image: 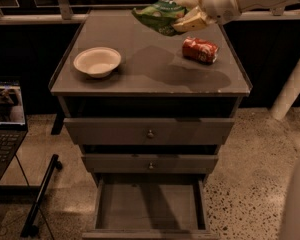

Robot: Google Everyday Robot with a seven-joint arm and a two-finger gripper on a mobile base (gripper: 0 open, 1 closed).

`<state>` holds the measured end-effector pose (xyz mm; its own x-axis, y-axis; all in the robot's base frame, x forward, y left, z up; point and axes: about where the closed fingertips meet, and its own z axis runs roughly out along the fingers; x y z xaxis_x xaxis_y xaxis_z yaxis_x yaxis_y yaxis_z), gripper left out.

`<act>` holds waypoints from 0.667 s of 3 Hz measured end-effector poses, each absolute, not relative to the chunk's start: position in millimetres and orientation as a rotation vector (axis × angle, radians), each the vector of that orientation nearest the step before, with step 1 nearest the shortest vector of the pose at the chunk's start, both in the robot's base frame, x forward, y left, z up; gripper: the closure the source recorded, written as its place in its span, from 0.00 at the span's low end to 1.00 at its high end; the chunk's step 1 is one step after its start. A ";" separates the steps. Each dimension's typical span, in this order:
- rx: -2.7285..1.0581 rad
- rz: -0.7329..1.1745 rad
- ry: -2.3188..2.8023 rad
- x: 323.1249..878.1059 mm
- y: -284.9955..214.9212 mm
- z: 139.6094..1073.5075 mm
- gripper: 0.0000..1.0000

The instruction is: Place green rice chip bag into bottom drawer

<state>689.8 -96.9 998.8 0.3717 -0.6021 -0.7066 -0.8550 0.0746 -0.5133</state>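
The green rice chip bag (159,16) hangs in the air above the back of the cabinet top (150,79), clear of the surface. My gripper (186,13) is shut on the bag's right end, its cream fingers (192,23) pinching it. The white arm reaches in from the upper right. The bottom drawer (149,209) stands pulled out at the foot of the cabinet, and its inside shows empty.
A white bowl (97,61) sits on the left of the cabinet top. A red dented can (200,50) lies at the right. Two knobbed drawers (150,132) are closed. A laptop (5,119) stands at left and a white post (290,91) at right.
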 end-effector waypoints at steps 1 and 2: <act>-1.528 0.369 1.289 650.9 -97.4 1006.4 1.00; -1.539 0.433 1.336 639.5 -92.1 970.3 1.00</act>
